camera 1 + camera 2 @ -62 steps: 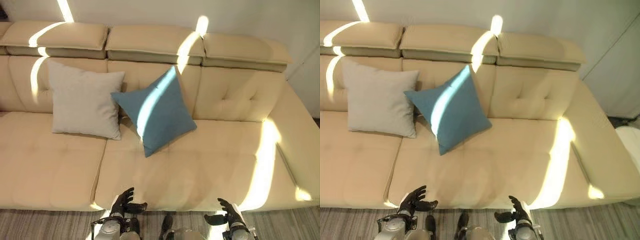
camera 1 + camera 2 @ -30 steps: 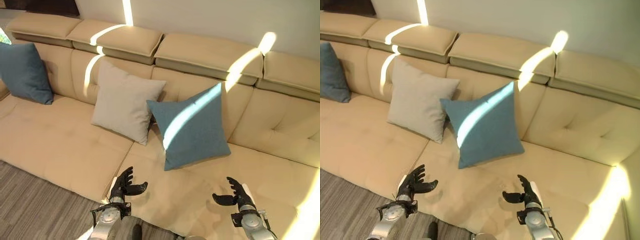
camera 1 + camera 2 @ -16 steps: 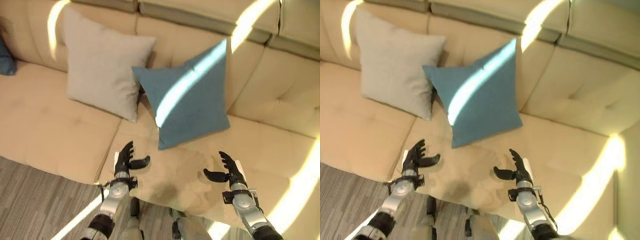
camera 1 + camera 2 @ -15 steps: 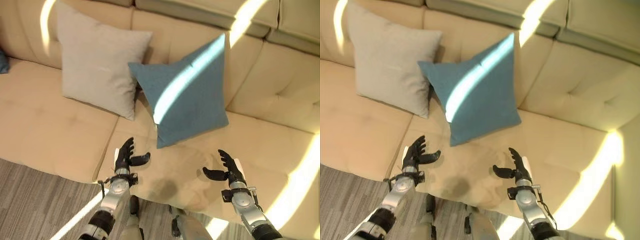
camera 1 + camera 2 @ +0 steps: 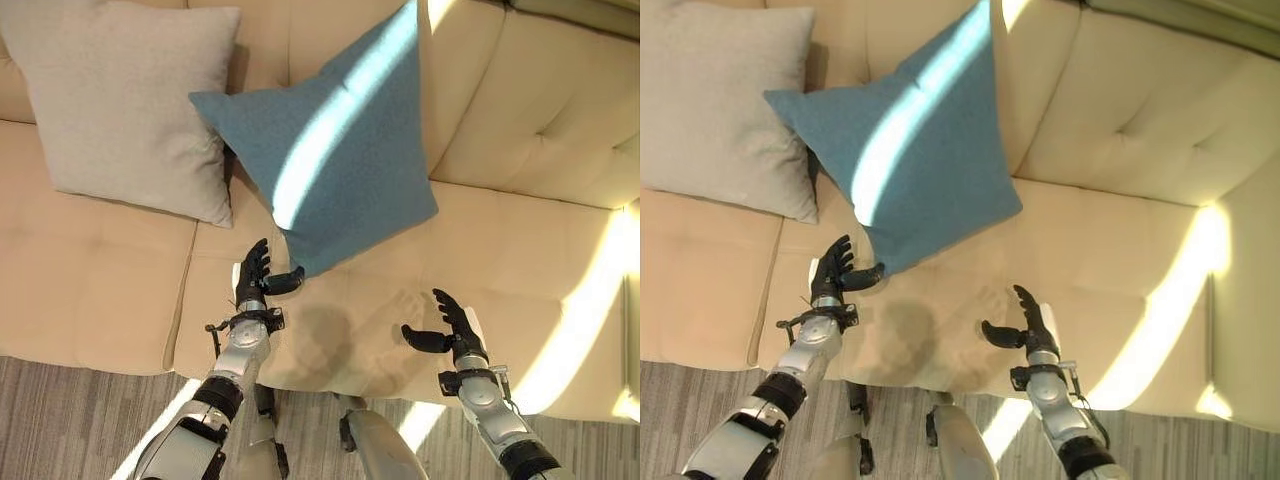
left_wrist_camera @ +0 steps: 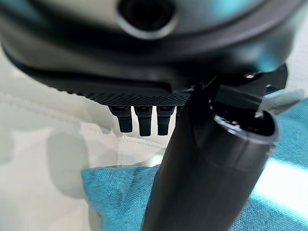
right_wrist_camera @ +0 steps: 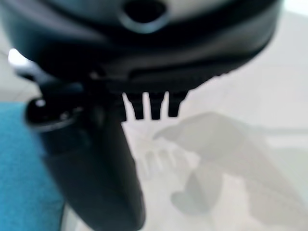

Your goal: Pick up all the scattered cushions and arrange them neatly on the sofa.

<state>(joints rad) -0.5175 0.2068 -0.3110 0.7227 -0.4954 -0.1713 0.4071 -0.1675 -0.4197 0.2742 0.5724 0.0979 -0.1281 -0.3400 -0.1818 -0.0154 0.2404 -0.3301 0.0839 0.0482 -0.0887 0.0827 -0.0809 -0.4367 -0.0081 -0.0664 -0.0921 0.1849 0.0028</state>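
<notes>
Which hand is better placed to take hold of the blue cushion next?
Left. The left hand is open right at the blue cushion's lowest corner, thumb reaching toward it. The right hand, also open, hovers over the bare sofa seat, clear of the cushion.

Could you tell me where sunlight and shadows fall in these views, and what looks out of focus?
Left eye view: a sun stripe crosses the blue cushion and the sofa; a soft shadow darkens the seat by the left hand. Right wrist view: the right hand, very close, is blurred, its shadow on the seat.
</notes>
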